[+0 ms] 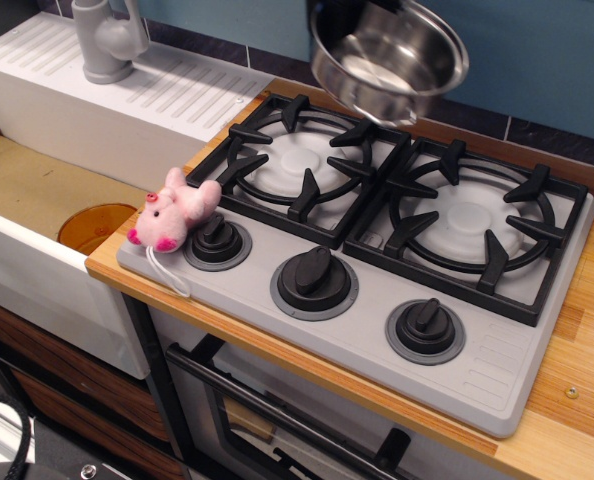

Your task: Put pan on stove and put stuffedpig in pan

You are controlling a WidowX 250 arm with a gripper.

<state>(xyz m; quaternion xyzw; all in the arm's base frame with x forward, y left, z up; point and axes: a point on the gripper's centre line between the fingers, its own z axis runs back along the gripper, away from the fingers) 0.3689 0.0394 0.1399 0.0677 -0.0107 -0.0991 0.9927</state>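
Single view of the table with the stove set along its front edge. The pan hangs in the air near the table's back edge, tilted so that its open mouth faces the camera, clear of both grates. It sits above the gap between the left burner and the right burner, and touches neither. The claw is mostly cut off by the top of the frame, with only a dark part showing at the pan's upper left rim; how far it is open, and where it grips, cannot be told. The stuffedpig lies on the stove's front left corner, just beside the leftmost knob, its white string loop trailing toward the table's front edge. Two further knobs stand along the stove's front. A white sink unit with a grey tap lies beyond the table's left edge
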